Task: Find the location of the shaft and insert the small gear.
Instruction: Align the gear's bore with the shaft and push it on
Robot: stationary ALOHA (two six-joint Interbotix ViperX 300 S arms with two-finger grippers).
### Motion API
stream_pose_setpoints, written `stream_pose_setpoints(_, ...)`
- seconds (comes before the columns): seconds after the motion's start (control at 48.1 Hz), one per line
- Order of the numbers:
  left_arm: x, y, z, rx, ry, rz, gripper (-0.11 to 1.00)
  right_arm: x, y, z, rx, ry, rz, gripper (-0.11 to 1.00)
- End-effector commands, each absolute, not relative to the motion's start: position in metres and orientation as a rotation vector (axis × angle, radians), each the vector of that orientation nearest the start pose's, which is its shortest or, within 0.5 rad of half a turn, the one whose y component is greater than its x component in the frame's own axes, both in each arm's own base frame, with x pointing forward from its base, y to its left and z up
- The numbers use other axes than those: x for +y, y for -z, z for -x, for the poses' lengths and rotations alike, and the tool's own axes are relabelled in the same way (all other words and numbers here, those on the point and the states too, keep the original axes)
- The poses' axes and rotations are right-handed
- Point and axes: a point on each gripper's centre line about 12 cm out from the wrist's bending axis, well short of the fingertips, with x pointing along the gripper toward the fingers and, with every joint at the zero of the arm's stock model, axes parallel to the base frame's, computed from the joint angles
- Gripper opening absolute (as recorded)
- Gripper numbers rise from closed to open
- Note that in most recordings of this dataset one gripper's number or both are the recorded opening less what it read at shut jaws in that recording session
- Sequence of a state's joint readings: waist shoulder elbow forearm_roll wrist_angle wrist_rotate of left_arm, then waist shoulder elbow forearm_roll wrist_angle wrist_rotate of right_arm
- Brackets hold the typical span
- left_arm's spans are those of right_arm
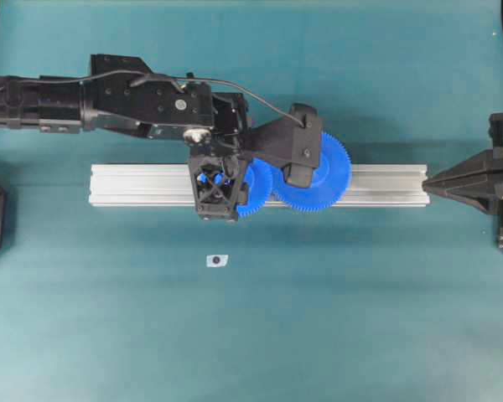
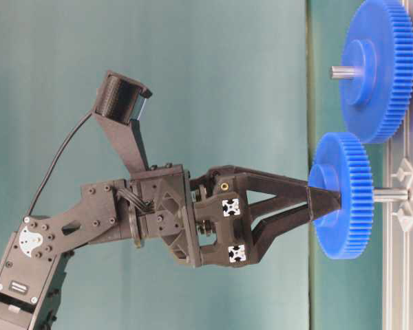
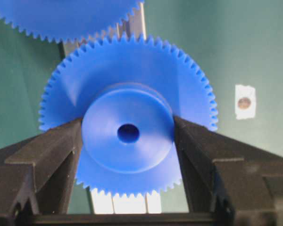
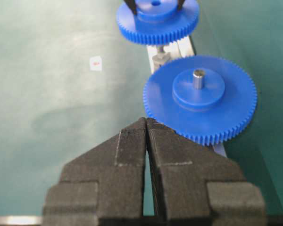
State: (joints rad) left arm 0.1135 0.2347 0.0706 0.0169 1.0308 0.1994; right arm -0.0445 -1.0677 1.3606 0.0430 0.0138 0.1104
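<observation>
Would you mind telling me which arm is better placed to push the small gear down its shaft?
Left. The left gripper grips the small gear by its hub, already on the shaft. The right gripper is shut, off at the rail's end.

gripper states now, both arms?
Left gripper: closed on the small gear's hub, gear partway onto the shaft.
Right gripper: shut, holding nothing.

Both arms are showing matte black angular bodies; the left arm (image 1: 109, 102) is carrying silver screws, a black cable and white-marked squares.
</observation>
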Motion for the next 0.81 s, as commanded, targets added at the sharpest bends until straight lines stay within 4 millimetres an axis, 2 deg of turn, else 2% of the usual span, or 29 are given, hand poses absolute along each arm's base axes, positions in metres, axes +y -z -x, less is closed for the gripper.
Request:
stream_pose_setpoints(0.0,0.07,-0.205,-0.437,1.328,-0.006,-0.096,0.64,-0.008,-0.206,-0.168,0.288,0.071,-0.171,0.02)
stream_pose_setpoints(0.312,0.072,-0.204,-0.437,1.328,-0.014,-0.088,0.64,-0.008,-0.206,-0.168,0.29,0.071,-0.173,0.02)
stream_pose_setpoints(0.478,0.071,-0.211,-0.441,1.305,-0.018,-0.089,0.65,-0.008,-0.206,-0.168,0.288,0.071,-0.173,0.02)
stream_pose_setpoints(0.644,0.07,-0.217,-0.445,1.283,-0.027,-0.081,0.91,-0.008,-0.206,-0.168,0.288,0.071,-0.173,0.02)
stream_pose_setpoints(0.789,0.065,-0.219,-0.446,1.278,-0.017,-0.09,0.91,-0.008,-0.206,-0.168,0.29,0.071,-0.172,0.02)
